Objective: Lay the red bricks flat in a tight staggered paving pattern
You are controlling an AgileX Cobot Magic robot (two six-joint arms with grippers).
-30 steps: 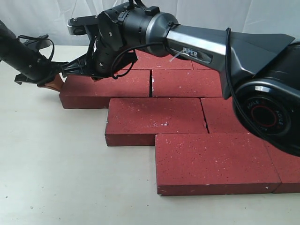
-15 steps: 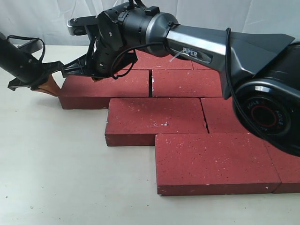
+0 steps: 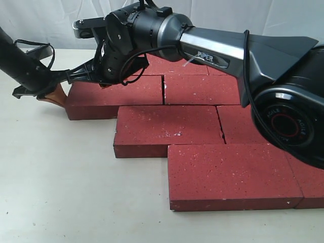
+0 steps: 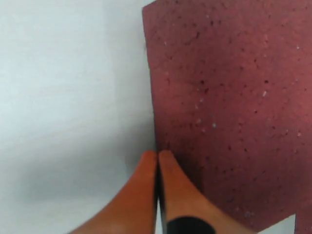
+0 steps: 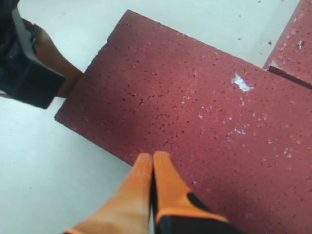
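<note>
Several red bricks lie flat in staggered rows. The far-left brick [image 3: 115, 95] [image 4: 229, 107] [image 5: 195, 122] lies end to end with its neighbour [image 3: 202, 89], a thin dark gap between them. My left gripper [image 3: 52, 94] [image 4: 157, 154] is shut with nothing in it, its orange tips at that brick's left end. My right gripper [image 3: 103, 84] [image 5: 152, 156] is shut too, holding nothing. Its tips hover over the same brick's top near a long edge. Closer bricks [image 3: 167, 127] [image 3: 233, 174] step down to the right.
The right arm [image 3: 223, 50] reaches across the back rows, with its base [image 3: 291, 116] bulking at the right. A white wall stands behind the pale tabletop [image 3: 55, 182]. The left gripper's black body [image 5: 29, 73] shows in the right wrist view. Another brick [image 5: 297, 44] lies beyond.
The left gripper drew back to the left, then came right against the brick's end. The far-left brick slid slightly right, narrowing its gap to the neighbour. The right arm stayed put.
</note>
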